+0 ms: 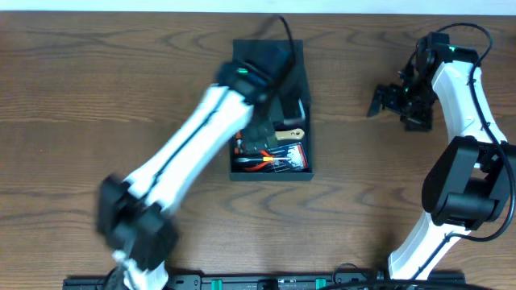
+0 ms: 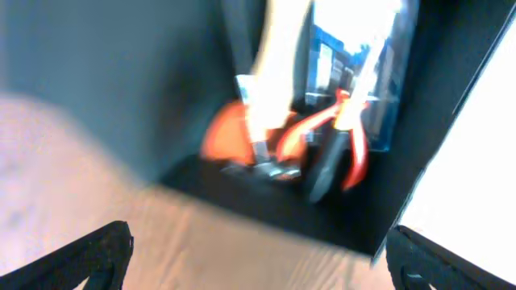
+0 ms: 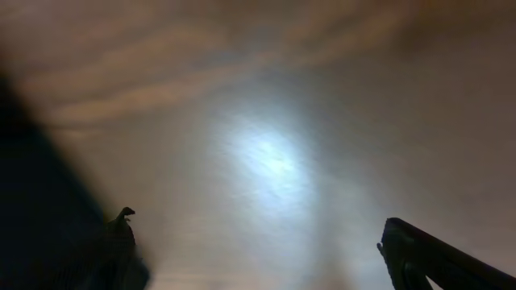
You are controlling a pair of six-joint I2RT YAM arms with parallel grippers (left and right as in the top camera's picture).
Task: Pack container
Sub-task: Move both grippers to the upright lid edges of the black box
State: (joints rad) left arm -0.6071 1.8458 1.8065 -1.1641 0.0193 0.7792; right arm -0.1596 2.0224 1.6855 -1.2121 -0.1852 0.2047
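**Station status: container loaded, both grippers open**

1. Container. The dark teal container [image 1: 300,64] lies at the centre of the wooden table [image 1: 81,97], shifted slightly toward 12 o'clock. Its long axis runs from 12 to 6 o'clock. The top is open and the contents are exposed.

2. Contents. Orange-handled pliers [image 2: 339,129] lie at the 6 o'clock end of the interior, beside a blue packet [image 2: 355,72]. A wooden-handled tool [image 1: 290,134] lies across the middle. The left wrist view is blurred, so finer detail cannot be read.

3. Left gripper. The left arm [image 1: 185,145] enters from 7 o'clock and crosses the container. The left gripper [image 1: 260,141] hangs over the interior. In the wrist view its fingertips [image 2: 97,258] are spread wide with nothing between them.

4. Right gripper. The right gripper [image 1: 380,101] sits at 3 o'clock of the container, well apart from it, over bare table. Its fingertips [image 3: 427,258] are spread and hold nothing. The wrist view shows only blurred wood, glare and a dark edge of the container at the left.
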